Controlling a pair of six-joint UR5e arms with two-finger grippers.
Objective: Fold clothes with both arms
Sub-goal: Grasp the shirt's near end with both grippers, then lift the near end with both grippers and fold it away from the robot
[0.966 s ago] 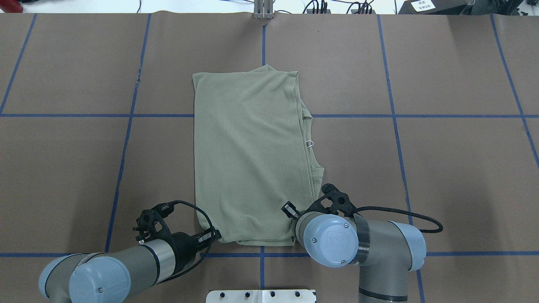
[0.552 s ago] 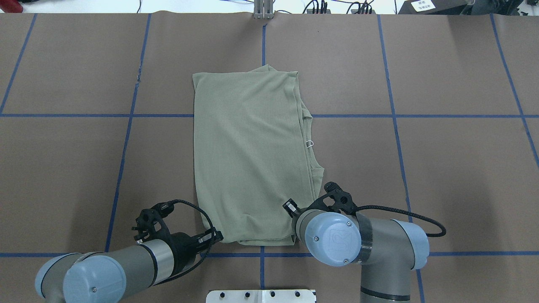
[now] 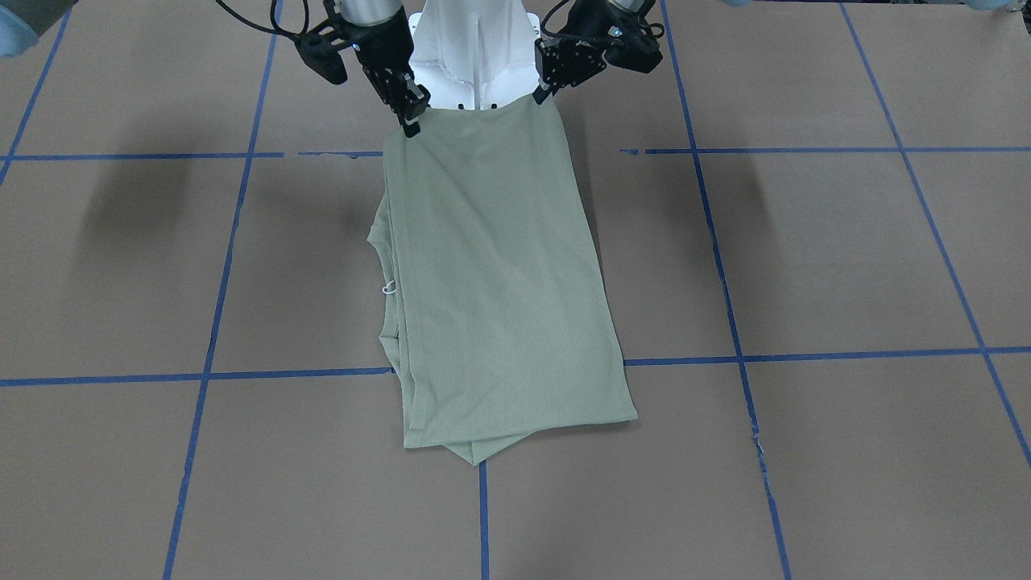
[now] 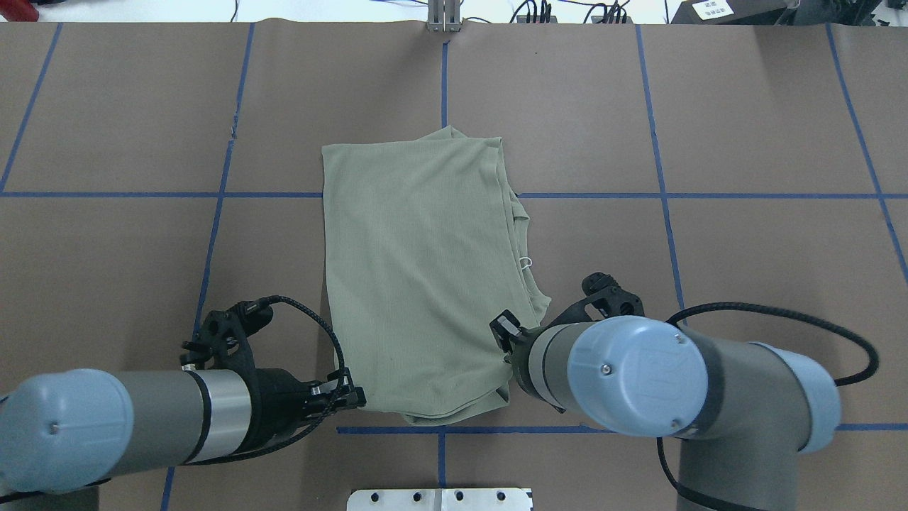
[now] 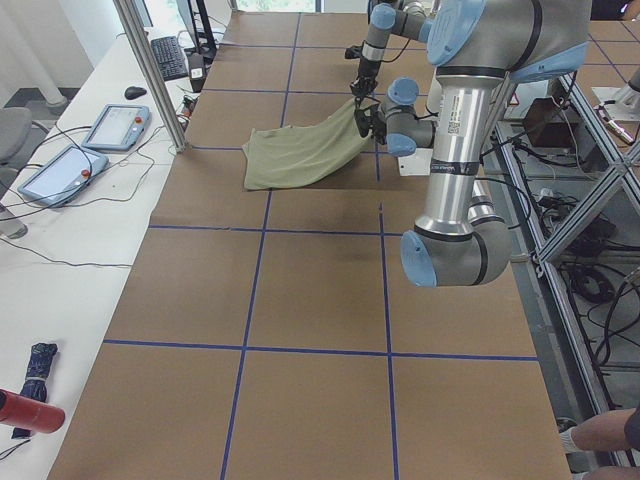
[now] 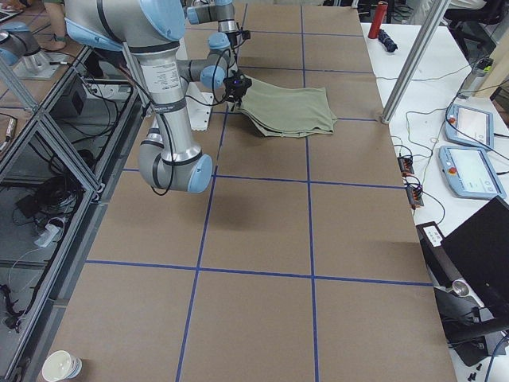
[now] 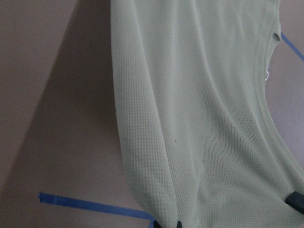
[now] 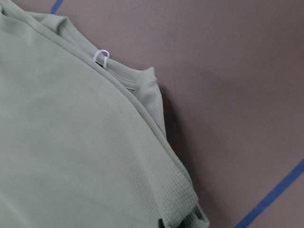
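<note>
Matt, finely ribbed knit cloth is seen in the shirt (image 4: 418,270), matt brown paper (image 4: 766,284) beneath it, and a smooth, faintly glossy plastic cap (image 4: 631,376) is shown on the metal right arm (image 4: 745,376).

The shirt (image 4: 418,284) lies at the middle of the desk (image 4: 709,248). The left fingers (image 3: 544,87) grip its robot-side left corner, the right fingers (image 3: 408,109) its robot-side right corner.
</note>
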